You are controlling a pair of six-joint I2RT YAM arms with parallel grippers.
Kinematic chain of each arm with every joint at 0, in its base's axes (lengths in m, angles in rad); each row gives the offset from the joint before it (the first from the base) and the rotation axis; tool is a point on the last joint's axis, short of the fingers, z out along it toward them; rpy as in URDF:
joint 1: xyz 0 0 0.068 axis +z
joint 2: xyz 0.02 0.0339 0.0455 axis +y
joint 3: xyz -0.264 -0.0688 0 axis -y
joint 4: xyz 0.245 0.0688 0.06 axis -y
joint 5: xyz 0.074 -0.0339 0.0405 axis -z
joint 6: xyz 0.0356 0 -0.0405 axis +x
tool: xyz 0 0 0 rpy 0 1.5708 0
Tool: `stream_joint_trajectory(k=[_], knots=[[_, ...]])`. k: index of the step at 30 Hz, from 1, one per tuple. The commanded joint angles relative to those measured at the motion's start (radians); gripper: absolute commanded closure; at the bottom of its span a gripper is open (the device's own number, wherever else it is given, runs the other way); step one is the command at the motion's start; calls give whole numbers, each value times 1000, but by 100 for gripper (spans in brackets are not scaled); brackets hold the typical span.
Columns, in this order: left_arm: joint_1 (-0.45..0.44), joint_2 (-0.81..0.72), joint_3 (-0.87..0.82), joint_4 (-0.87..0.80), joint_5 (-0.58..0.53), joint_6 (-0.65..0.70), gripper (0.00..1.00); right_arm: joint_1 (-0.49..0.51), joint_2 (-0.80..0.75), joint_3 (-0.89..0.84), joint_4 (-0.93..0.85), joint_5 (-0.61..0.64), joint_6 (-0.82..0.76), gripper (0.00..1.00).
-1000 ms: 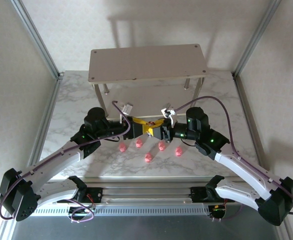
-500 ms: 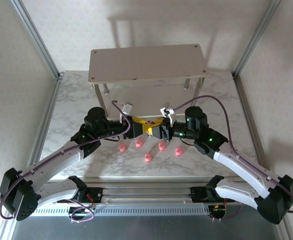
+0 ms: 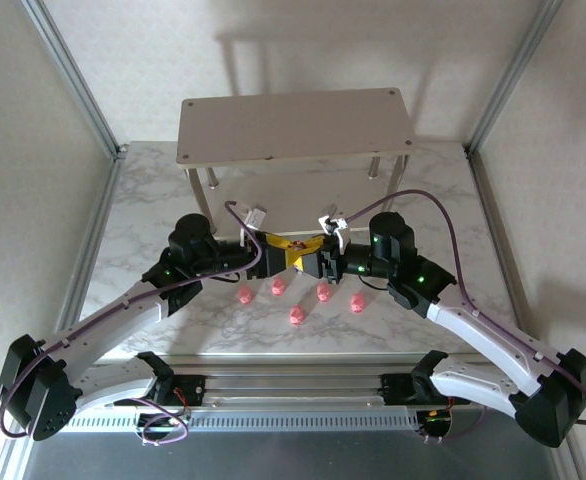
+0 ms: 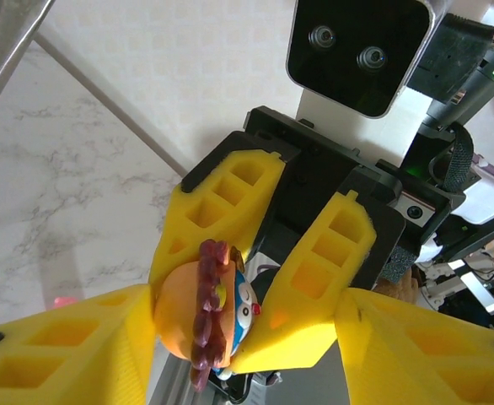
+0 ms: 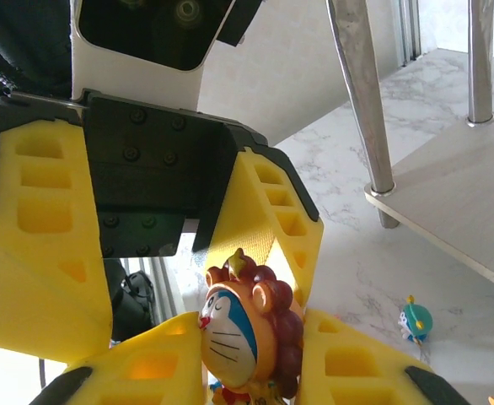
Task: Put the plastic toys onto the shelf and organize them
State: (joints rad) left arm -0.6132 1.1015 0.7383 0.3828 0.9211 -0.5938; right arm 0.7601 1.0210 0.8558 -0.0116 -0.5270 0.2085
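Right tool (image 5: 251, 327) clamps a small figurine (image 5: 245, 333): blue-and-white face, red nose, brown lion mane, orange back. Left tool (image 4: 247, 304) stands spread around it.

White marble-patterned tabletop (image 3: 143, 210), pale textured walls (image 3: 313, 50), silver frame posts (image 3: 71, 75) at corners

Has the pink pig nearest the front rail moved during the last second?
No. The pink pig keeps its place, equally near the front rail.
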Motion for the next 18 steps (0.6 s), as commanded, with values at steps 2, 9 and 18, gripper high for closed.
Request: stream_joint_trajectory(k=[2,9,18], knots=[[-19,40,16,-31,38,28,54,39,-14,48,147,-52,-12,85],[-20,49,7,-20,66,26,56,40,4,38,219,-73,-18,85],[-19,62,12,-19,96,41,88,72,78,87,242,-156,-70,83]])
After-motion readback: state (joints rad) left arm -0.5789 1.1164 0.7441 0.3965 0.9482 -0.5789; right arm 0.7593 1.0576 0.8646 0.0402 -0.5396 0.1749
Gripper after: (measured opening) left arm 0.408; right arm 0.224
